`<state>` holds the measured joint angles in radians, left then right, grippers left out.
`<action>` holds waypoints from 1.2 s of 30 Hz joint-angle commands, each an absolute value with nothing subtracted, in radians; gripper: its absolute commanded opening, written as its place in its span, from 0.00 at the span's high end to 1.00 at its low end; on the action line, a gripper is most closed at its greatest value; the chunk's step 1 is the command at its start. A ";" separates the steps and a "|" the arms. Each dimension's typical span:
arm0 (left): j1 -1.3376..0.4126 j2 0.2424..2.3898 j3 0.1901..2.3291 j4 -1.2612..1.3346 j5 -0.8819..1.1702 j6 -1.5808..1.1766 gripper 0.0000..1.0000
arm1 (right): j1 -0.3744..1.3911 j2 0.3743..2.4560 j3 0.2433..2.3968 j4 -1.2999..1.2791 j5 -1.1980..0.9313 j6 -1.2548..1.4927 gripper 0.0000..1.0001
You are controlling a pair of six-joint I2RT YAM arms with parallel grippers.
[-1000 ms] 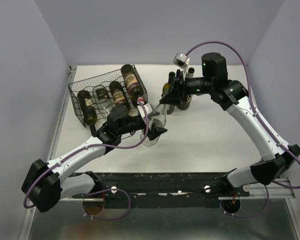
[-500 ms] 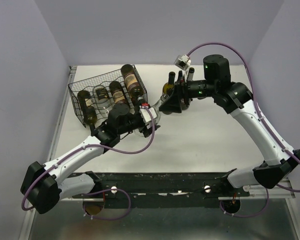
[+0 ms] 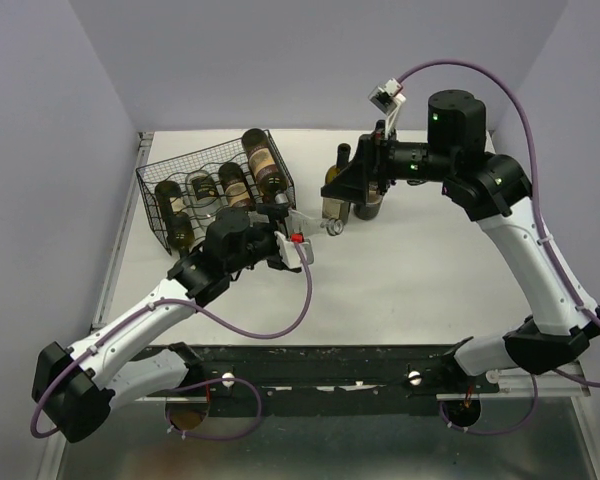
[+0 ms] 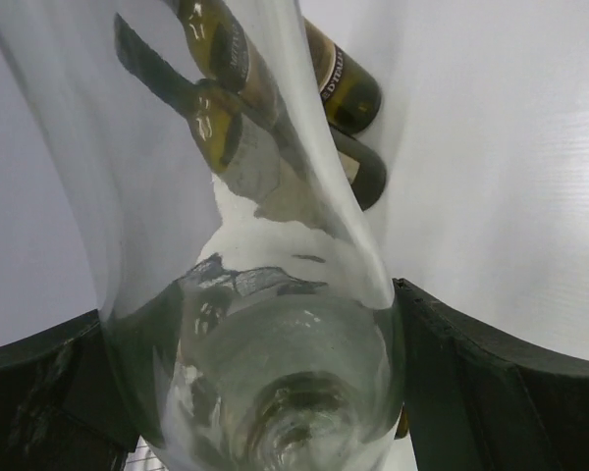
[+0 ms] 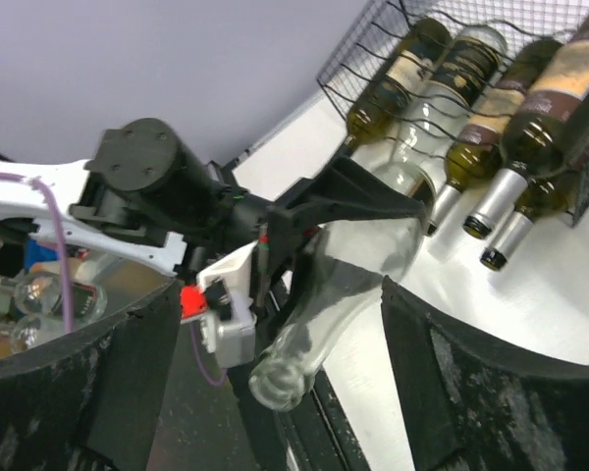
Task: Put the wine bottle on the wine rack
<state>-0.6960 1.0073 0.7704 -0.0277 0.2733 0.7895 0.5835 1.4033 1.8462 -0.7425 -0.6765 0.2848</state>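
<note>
A clear glass wine bottle [image 3: 318, 226] lies nearly level just in front of the rack, neck pointing right. My left gripper [image 3: 278, 236] is shut on its body. In the left wrist view both black fingers [image 4: 471, 373] press the bottle [image 4: 275, 294] near its base. My right gripper [image 3: 352, 188] is open and hangs off the neck end. In the right wrist view the bottle's neck [image 5: 319, 314] sits in the wide gap of the right gripper [image 5: 280, 329], touching neither finger. The black wire wine rack [image 3: 158, 182] stands at the back left.
Several bottles lie in the rack's cradles [image 5: 471, 88], dark ones and a clear one, necks toward the front. A few dark bottles [image 3: 337, 180] stand upright behind my right gripper. The table's side walls are close to the rack on the left.
My right gripper has opened, let go of the bottle neck and risen a little. The left arm now carries the bottle alone, tipped more level and closer to the rack.
</note>
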 commanded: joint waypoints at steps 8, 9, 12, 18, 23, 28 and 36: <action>-0.703 1.020 0.949 -0.029 0.095 1.365 1.00 | 0.626 1.566 1.881 -1.034 -0.574 0.219 0.37; -0.703 1.032 0.954 -0.034 0.084 1.383 1.00 | 0.640 1.571 1.878 -1.045 -0.562 0.213 0.36; -0.704 1.054 0.972 -0.046 0.058 1.433 1.00 | 0.686 1.600 1.870 -1.075 -0.496 0.196 0.35; -0.704 1.068 0.979 -0.044 0.049 1.466 1.00 | 0.733 1.637 1.856 -1.100 -0.384 0.189 0.35; -0.706 1.065 0.976 -0.028 0.049 1.468 1.00 | 0.768 1.667 1.844 -1.088 -0.336 0.189 0.35; -0.709 1.057 0.974 -0.015 0.054 1.471 1.00 | 0.799 1.710 1.841 -1.066 -0.281 0.187 0.40; -0.709 1.068 0.999 -0.008 0.011 1.402 1.00 | 0.821 1.736 1.841 -1.068 -0.258 0.186 0.76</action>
<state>-0.6994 1.0950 0.9100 -0.2089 0.0483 1.4109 0.8051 1.7100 1.8519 -1.0649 -0.3222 0.1963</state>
